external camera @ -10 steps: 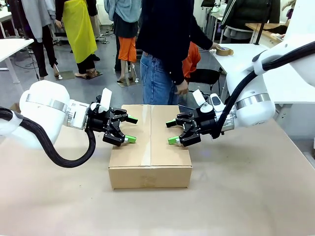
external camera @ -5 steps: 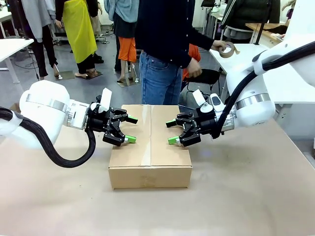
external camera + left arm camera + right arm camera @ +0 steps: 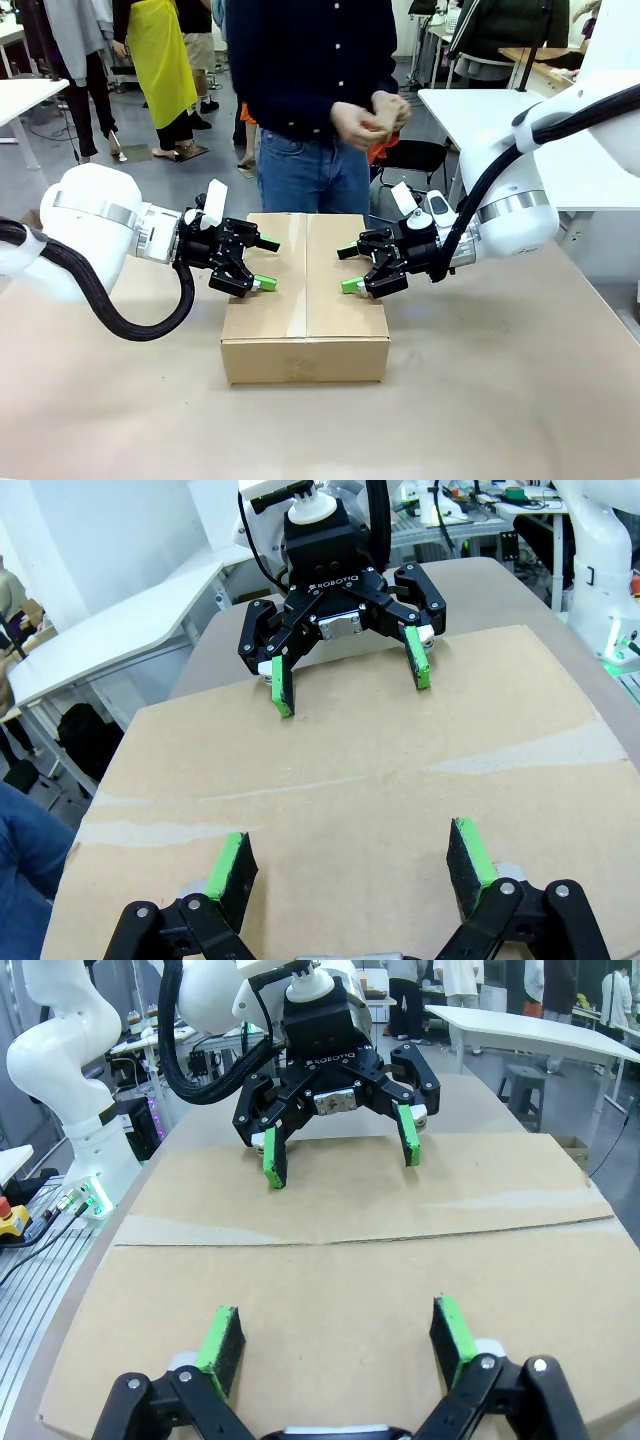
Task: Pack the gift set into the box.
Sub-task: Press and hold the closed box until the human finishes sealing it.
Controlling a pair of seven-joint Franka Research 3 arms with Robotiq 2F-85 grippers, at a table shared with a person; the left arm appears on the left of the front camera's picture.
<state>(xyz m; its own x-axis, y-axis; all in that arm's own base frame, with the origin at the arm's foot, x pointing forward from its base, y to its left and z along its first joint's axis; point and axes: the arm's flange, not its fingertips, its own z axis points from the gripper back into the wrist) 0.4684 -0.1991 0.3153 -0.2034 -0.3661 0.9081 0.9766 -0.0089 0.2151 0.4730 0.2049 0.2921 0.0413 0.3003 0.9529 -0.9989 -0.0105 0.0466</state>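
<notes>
The brown cardboard box (image 3: 305,300) sits mid-table with its top flaps folded shut, a seam running down the middle. My left gripper (image 3: 269,264) is open, its green pads low over the left flap. My right gripper (image 3: 346,270) is open over the right flap, facing the left one. In the left wrist view my left gripper (image 3: 350,865) spreads over the flat cardboard (image 3: 350,780), with the right gripper (image 3: 352,690) opposite. The right wrist view mirrors this: right gripper (image 3: 335,1338), left gripper (image 3: 340,1165), flap seam (image 3: 360,1235). The gift set is hidden.
A person stands right behind the box, both hands holding a tape roll (image 3: 385,112) at chest height. White tables stand at the back right (image 3: 480,105) and back left (image 3: 25,95). Other people stand farther off. Bare tabletop (image 3: 500,400) surrounds the box.
The person picked the tape roll up from the back right table and stepped to the middle behind the box, holding it in both hands. Both arms stayed still.
</notes>
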